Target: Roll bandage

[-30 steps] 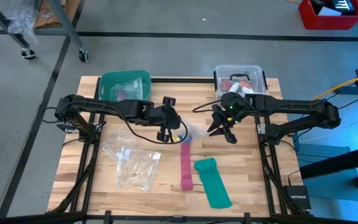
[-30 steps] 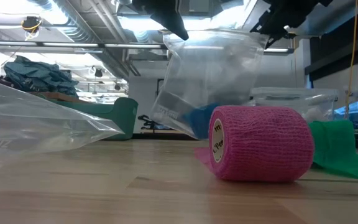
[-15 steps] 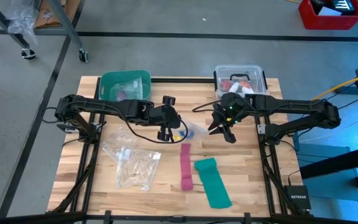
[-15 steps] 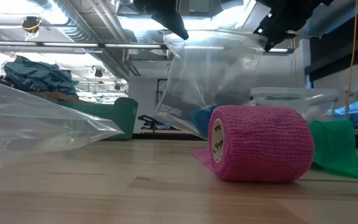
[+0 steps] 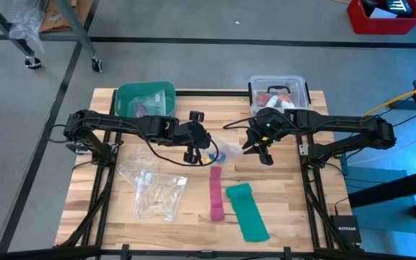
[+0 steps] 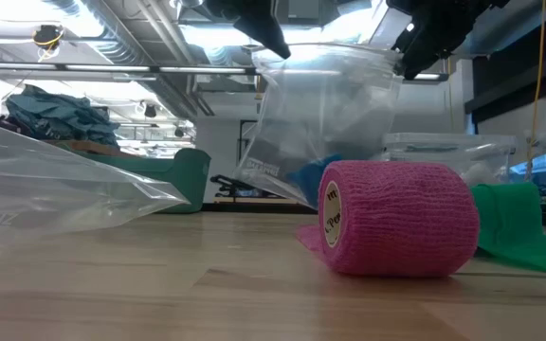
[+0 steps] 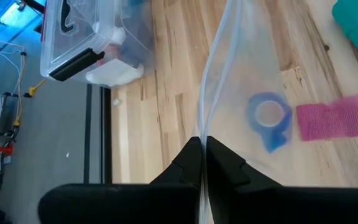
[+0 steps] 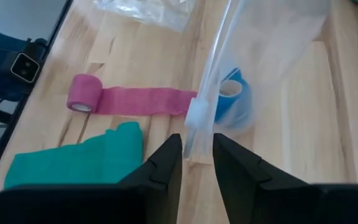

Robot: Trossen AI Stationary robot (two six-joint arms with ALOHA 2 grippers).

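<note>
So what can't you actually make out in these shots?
- Blue bandage: low view, the pink roll covers most of it.
- Clear bag: low view, the picture's top edge cuts both pincer grips at its corners.
- Lidded bin: high view, contents too small to name.
- Right pincer: right wrist view, contact with the bag's edge unclear.

The bandage (image 8: 232,98), a small blue roll, sits inside a clear bag (image 8: 272,43).

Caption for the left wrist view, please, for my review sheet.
Left gripper shut on the clear plastic bag's edge, the rolled blue bandage inside it, beside the pink strip.
</note>
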